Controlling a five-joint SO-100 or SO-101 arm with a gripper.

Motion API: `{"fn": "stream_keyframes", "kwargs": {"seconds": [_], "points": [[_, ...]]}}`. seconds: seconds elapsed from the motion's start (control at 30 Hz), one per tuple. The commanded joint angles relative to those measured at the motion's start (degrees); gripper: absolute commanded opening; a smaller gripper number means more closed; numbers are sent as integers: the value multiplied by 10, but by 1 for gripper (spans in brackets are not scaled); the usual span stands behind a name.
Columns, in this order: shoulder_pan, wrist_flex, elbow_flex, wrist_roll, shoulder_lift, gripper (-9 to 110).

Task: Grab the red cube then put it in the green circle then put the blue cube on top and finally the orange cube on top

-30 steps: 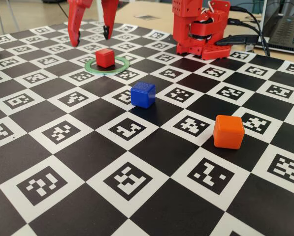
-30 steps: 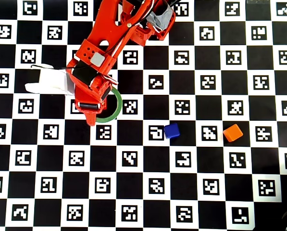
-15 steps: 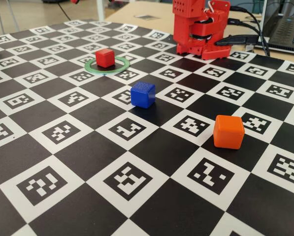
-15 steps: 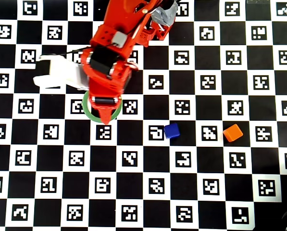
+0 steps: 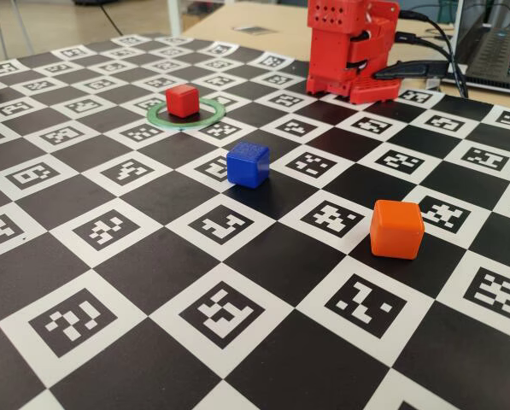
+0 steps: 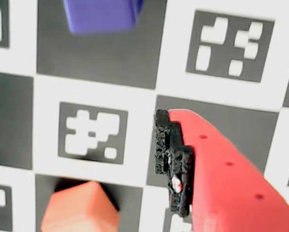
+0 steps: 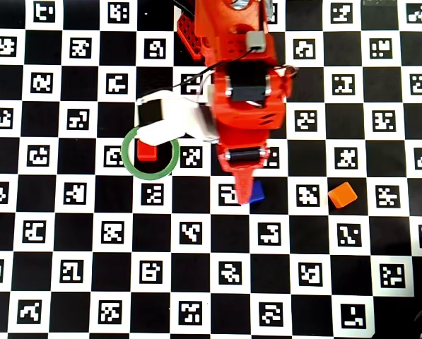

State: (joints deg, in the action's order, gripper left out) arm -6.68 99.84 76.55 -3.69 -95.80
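1. Landmark for all positions: green circle [image 7: 150,152], read left to right in the overhead view. It lies at left of centre on the checkered marker board [image 7: 69,282].
2. Red cube [image 7: 147,151] sits inside the green circle, partly under the arm's white part in the overhead view. The fixed view shows it clear and upright within the ring [image 5: 184,100]. First step judged done.
3. Blue cube [image 7: 256,192] lies right of the green circle and slightly below it. It is mostly covered by the gripper [image 7: 244,191]; only its right edge shows.
4. Orange cube [image 7: 342,195] lies farther right, well apart from the green circle, roughly level with the blue cube. Nothing touches it.
5. Key relation: in the overhead view the gripper tip hangs directly over the blue cube. In the wrist view the blue cube [image 6: 101,14] sits at the top edge, ahead of the one visible finger [image 6: 217,174], with the orange cube [image 6: 79,210] at lower left.
6. Cube is square, so no long axis to match; its sides run near parallel to the board squares.
7. Gripper state: cannot tell. Only one finger shows and the overhead view hides any gap; it holds nothing visible.
8. Judged next: descend and centre on the blue cube.
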Motion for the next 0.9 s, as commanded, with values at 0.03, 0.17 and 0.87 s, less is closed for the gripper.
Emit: {"fn": "stream_keyframes", "kwargs": {"seconds": [0.03,0.17,0.87], "points": [[-35,11,-24,-55,6,43],[-40,-39,32,-87,17,43],[-49,-309,238,-86,105,45]]}}
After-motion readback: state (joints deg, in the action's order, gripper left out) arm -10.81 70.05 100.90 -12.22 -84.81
